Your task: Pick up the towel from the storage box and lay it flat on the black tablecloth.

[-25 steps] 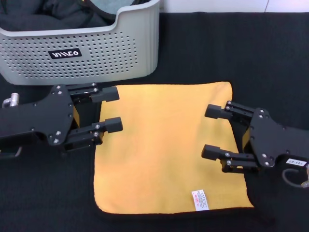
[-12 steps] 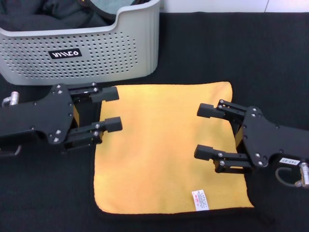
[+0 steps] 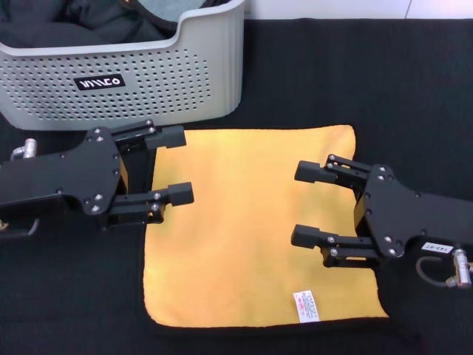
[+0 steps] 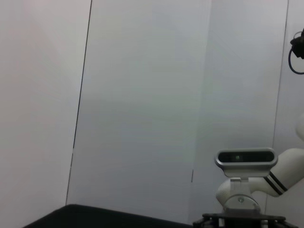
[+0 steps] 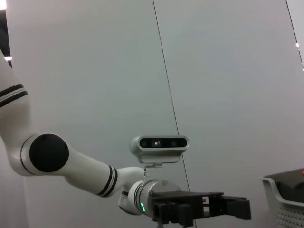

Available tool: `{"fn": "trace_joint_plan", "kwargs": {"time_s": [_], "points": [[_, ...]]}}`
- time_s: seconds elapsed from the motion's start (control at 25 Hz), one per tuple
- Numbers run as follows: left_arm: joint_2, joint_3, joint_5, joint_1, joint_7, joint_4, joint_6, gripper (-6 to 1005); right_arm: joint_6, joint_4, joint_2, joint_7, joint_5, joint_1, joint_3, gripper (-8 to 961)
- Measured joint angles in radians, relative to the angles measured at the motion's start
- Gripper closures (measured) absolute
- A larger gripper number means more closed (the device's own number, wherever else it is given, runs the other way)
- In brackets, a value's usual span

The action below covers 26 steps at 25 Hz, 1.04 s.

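Note:
The towel lies flat, yellow-orange face up, on the black tablecloth in the head view, black hem showing along its near edge and a white care tag near the front right. My left gripper is open and empty over the towel's left edge. My right gripper is open and empty over the towel's right side. The storage box stands at the back left, its corner also showing in the right wrist view.
Dark bundled cloths fill the storage box. The right wrist view shows the left arm and its gripper against a white wall; the left wrist view shows the right arm's wrist camera.
My right gripper has moved left, farther over the towel. My left gripper has shifted a little right. The towel has not moved.

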Motion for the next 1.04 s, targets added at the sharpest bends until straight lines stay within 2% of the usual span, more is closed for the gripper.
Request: {"fn": "trace_joint_plan", "kwargs": {"time_s": [0.08,0.16,1.04], "points": [[0.0,0.0,0.007,0.0,0.0,0.0,0.0,376,0.006,0.001,0.002,0.0,0.0,0.0,0.0,154],[0.0,0.0,0.01,0.0,0.0,0.0,0.0,236,0.015,0.001,0.004,0.0,0.0,0.0,0.0,154],[-0.003,-0.001,0.011,0.004,0.002,0.0,-0.03,241,0.029,0.004,0.006,0.0,-0.001,0.007,0.005,154]]}}
